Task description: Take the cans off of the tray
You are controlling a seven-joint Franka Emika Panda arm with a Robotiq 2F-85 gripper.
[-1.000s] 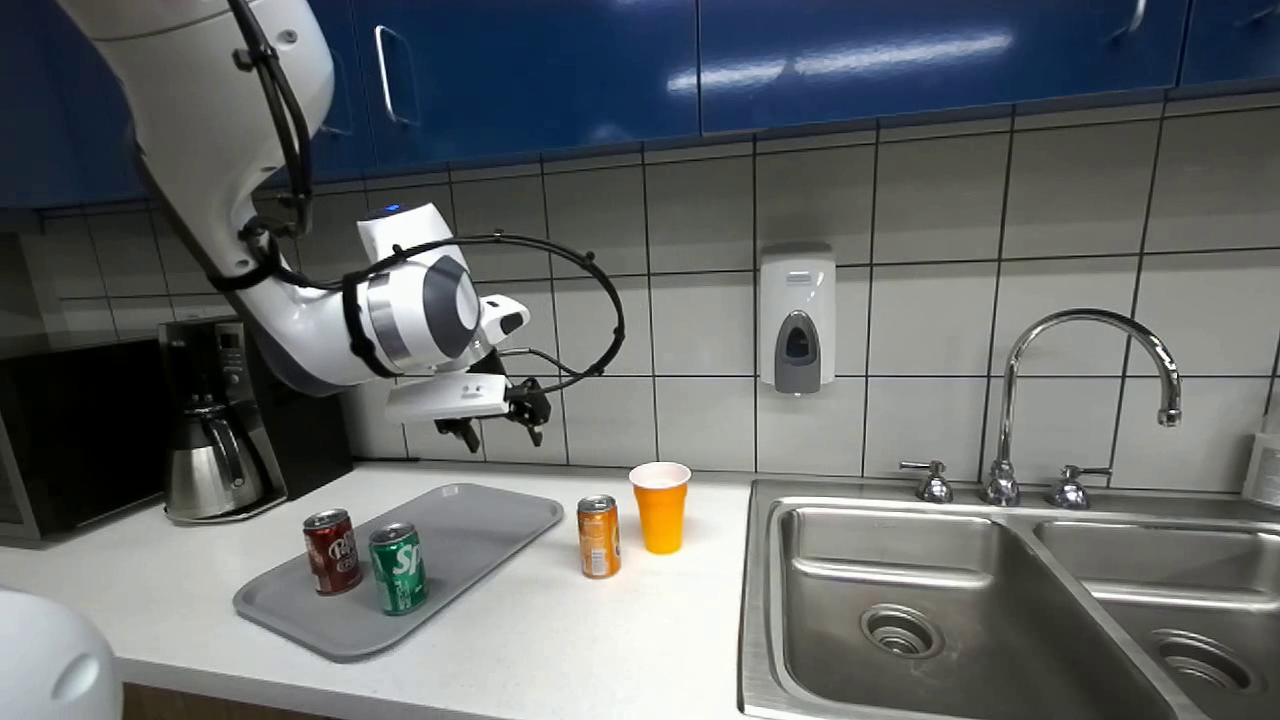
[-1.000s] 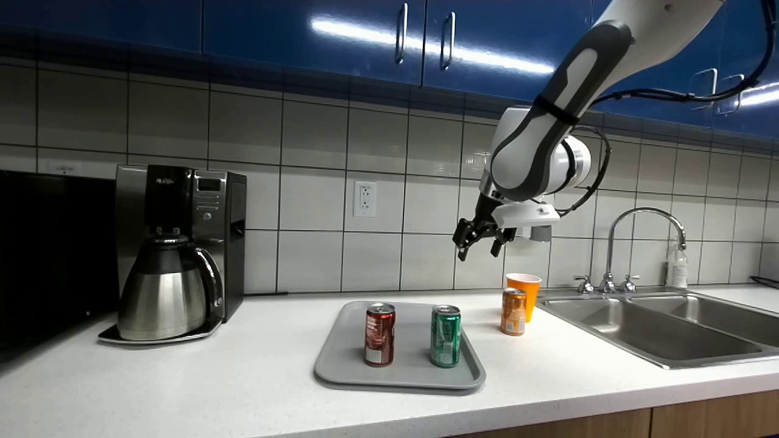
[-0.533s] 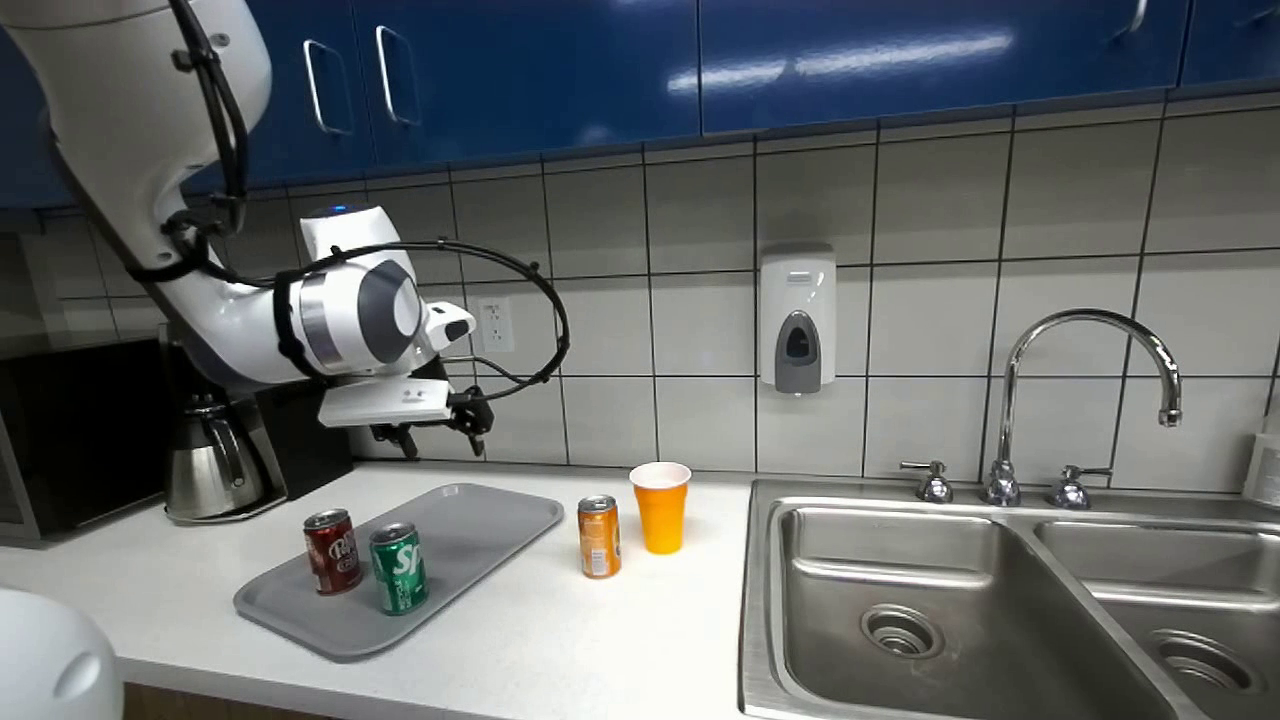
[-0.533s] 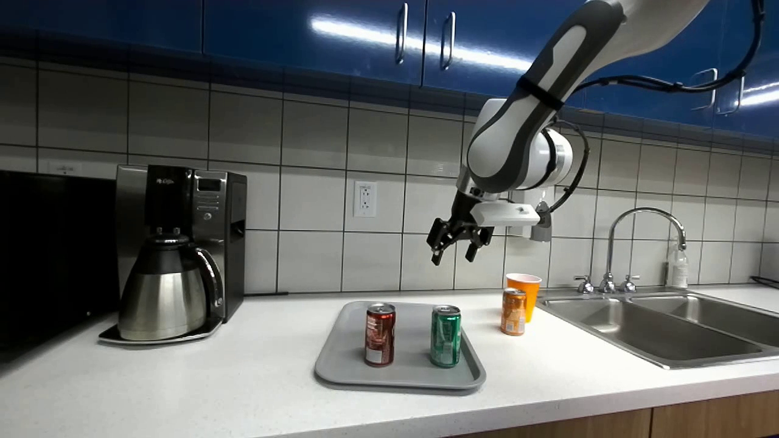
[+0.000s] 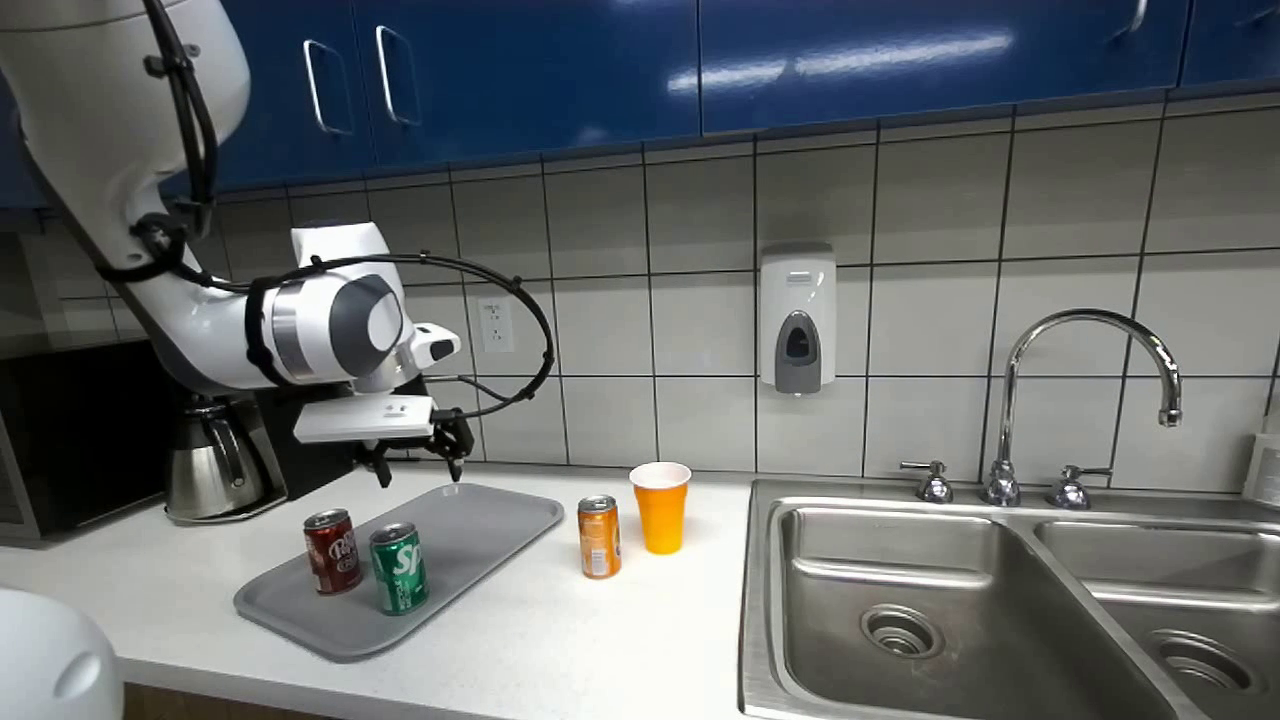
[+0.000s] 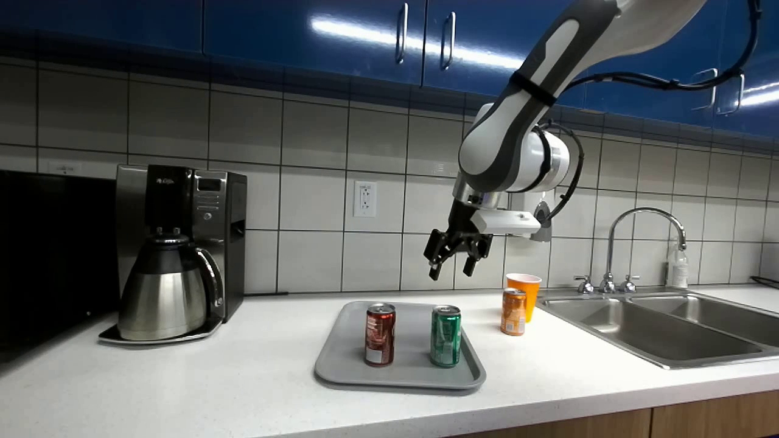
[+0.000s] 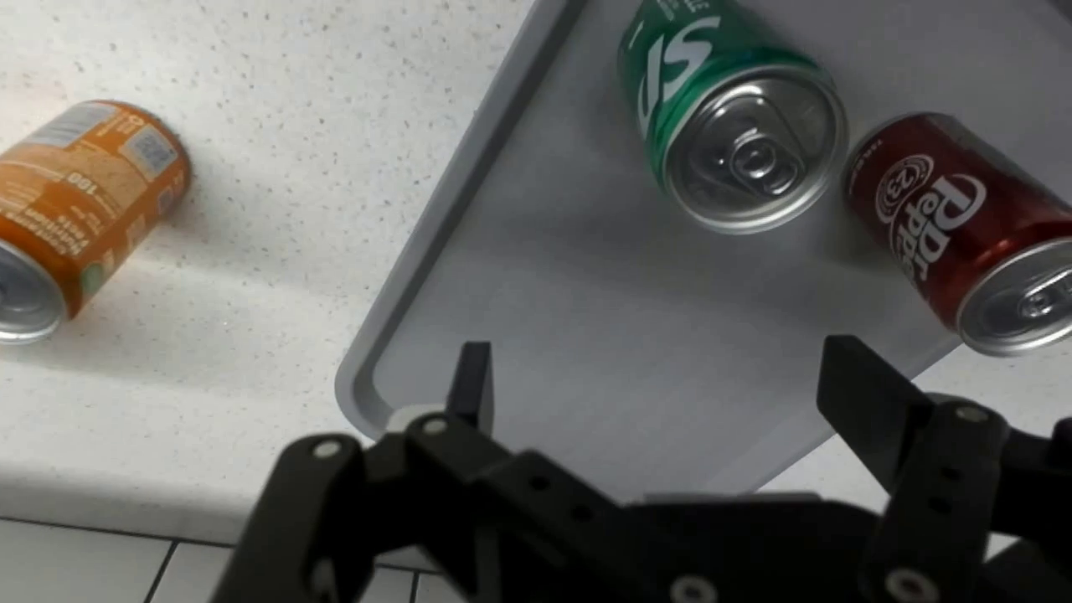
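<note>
The green can (image 5: 398,570) and the dark red can (image 5: 332,552) stand upright on the near half of the grey tray (image 5: 480,530). In an exterior view the green can (image 6: 446,336) is right of the dark red can (image 6: 380,335) on the tray (image 6: 406,382). The orange-bronze can (image 5: 599,538) stands upright on the counter beside the tray. My gripper (image 5: 420,477) is open and empty above the tray's far part, as also shows in an exterior view (image 6: 451,272). In the wrist view bare tray lies between the fingers (image 7: 656,360); the green can (image 7: 729,126) and dark red can (image 7: 946,218) are ahead.
A yellow-orange cup (image 5: 660,510) stands close to the orange-bronze can. The steel sink (image 5: 757,600) with its faucet (image 5: 1008,400) lies beyond it. A coffee maker with a steel carafe (image 6: 164,304) is on the tray's other side. Blue cabinets (image 6: 316,55) hang above.
My open gripper has moved away from the cup's side across the tray, towards the green and dark red cans' side, and has come down a little. The cans and tray have not moved.
</note>
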